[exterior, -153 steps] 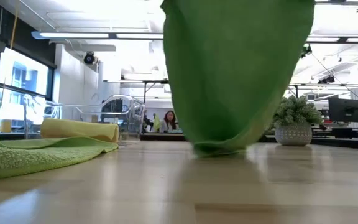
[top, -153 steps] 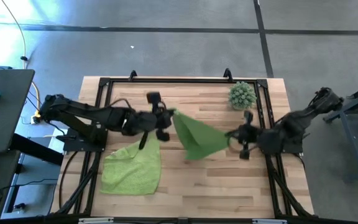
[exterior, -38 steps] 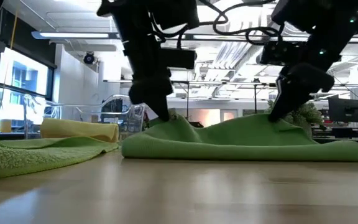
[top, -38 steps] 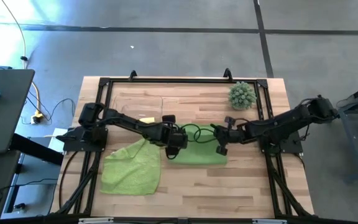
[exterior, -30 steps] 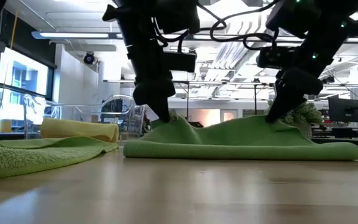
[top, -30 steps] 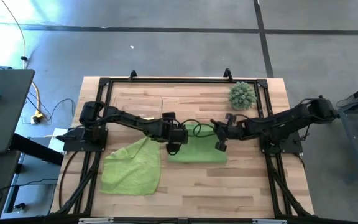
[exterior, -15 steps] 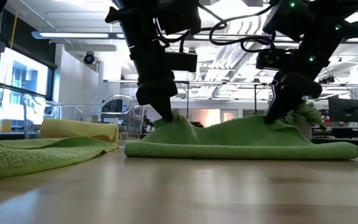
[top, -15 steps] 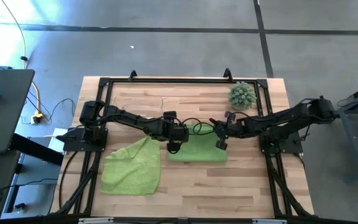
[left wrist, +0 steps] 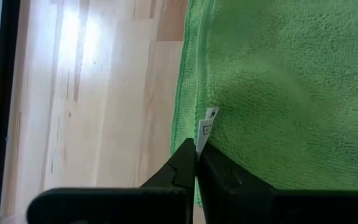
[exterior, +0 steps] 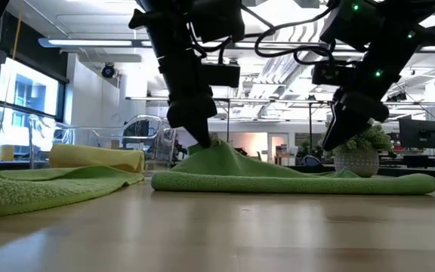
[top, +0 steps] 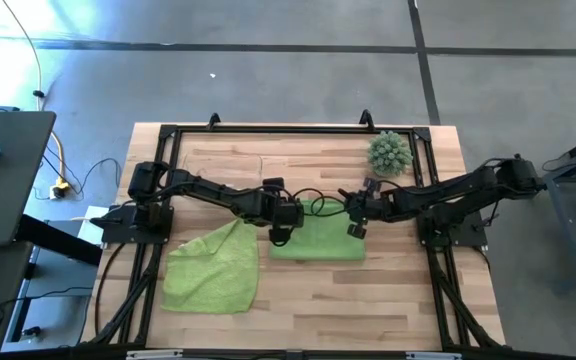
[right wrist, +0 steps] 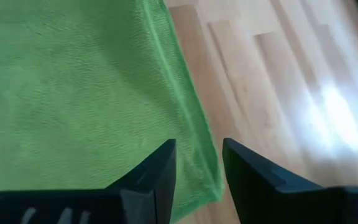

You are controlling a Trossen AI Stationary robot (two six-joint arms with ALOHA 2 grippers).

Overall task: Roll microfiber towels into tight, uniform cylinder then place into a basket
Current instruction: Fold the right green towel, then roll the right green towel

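Near the table's [top: 408, 290] left front corner one lime green towel [top: 213, 272] lay spread and loose, apparently waiting its turn. In the low view a yellow towel [exterior: 97, 157] sat already rolled beyond it, with the clear basket [exterior: 151, 143] just behind; neither can be made out from above.

At the middle of the table the second lime towel [top: 318, 243] lay folded into a flat band. The left gripper [top: 281, 233] was pinched closed on that towel's left edge, lifting it into a small peak, probably to keep the cloth taut and pinned. The right gripper [top: 356, 228] hovered just above the towel's right end with its fingers parted and nothing between them, so that end lay flat. That looked like a release to regrip for rolling.

The potted spiky plant [top: 390, 153] stood near the far right corner, clear of the work.
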